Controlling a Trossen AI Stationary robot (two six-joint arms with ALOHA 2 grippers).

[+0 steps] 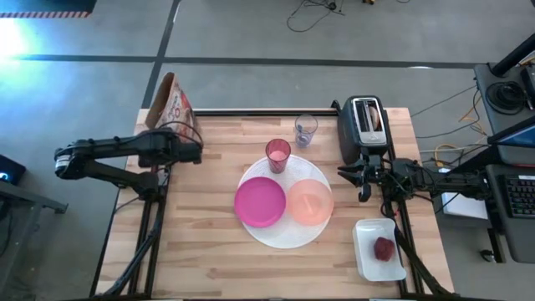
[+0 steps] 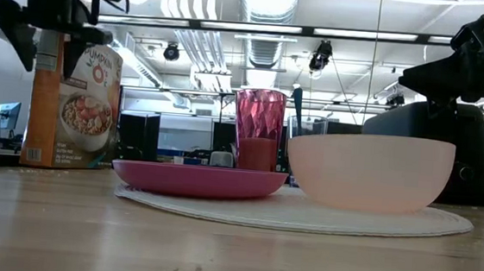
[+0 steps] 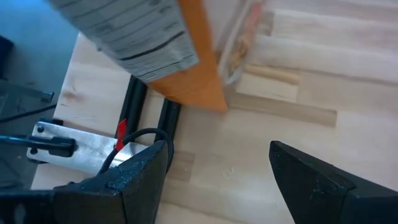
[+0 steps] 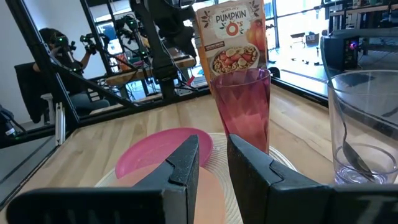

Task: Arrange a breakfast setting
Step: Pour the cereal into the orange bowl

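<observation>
The large white round plate (image 1: 284, 230) lies at the centre of the wooden tabletop (image 1: 209, 259) in the high view, carrying the smaller magenta plate (image 1: 260, 201) on its left part and the peach-orange bowl (image 1: 310, 201) on its right part, the two just beside each other. The pink translucent cup (image 1: 277, 155) stands upright at the white plate's upper edge, with a clear glass (image 1: 305, 130) holding a spoon near it, further up and to the right. The dark red fruit (image 1: 384, 248) sits in a white rectangular tray (image 1: 365, 259) at the lower right of the frame. A toaster (image 1: 364, 125) stands at the upper right of the tabletop and a pumpkin cereal box (image 1: 171, 104) at its upper left corner. The left gripper (image 1: 197, 150) hovers just beside the cereal box, jaws wide and holding nothing. The right gripper (image 1: 349, 177) hangs below the toaster, right of the bowl, jaws narrow and empty.
</observation>
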